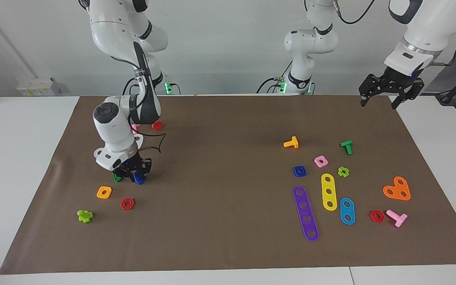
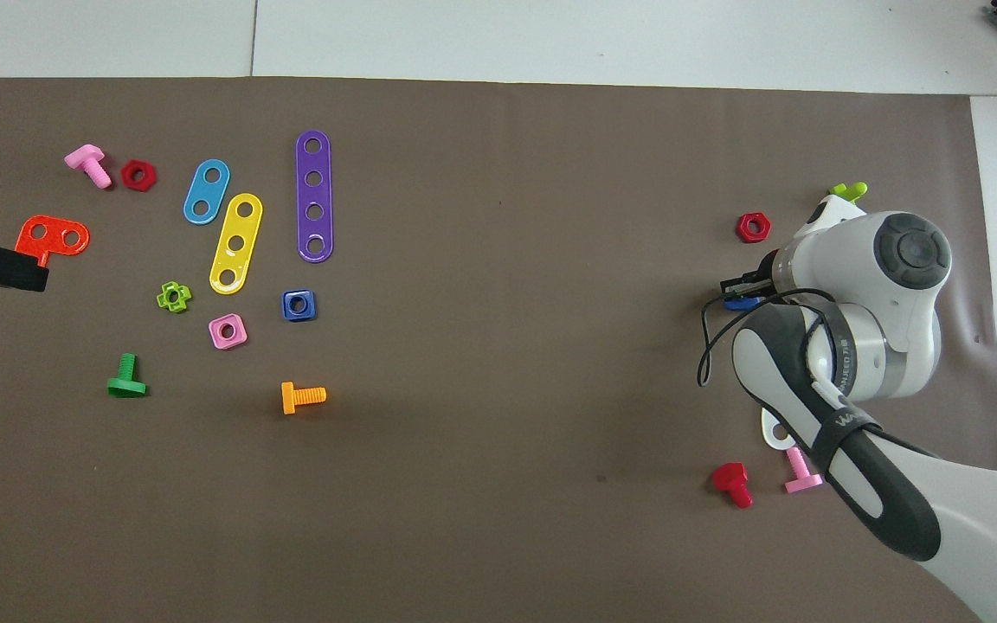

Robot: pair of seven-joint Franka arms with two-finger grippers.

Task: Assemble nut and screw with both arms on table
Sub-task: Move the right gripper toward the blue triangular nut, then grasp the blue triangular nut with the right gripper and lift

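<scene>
Two views, screw half hidden under my right gripper.
Facing view: my right gripper (image 1: 133,174) is down on the mat (image 1: 228,245), closing on the screw (image 1: 139,179); a green piece (image 1: 116,177) is mostly covered. Left gripper (image 1: 390,90) waits, fingers spread; nut (image 1: 299,171) lies toward its end. Overhead view: my own wrist hides the grasp; only a sliver of blue shows.

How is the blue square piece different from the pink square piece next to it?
The blue square nut is dark blue; the pink square nut is pale pink. The blue one lies beside the purple strip's end; the pink one lies nearer to the robots. Both are square, lie flat and have a round centre hole.
</scene>
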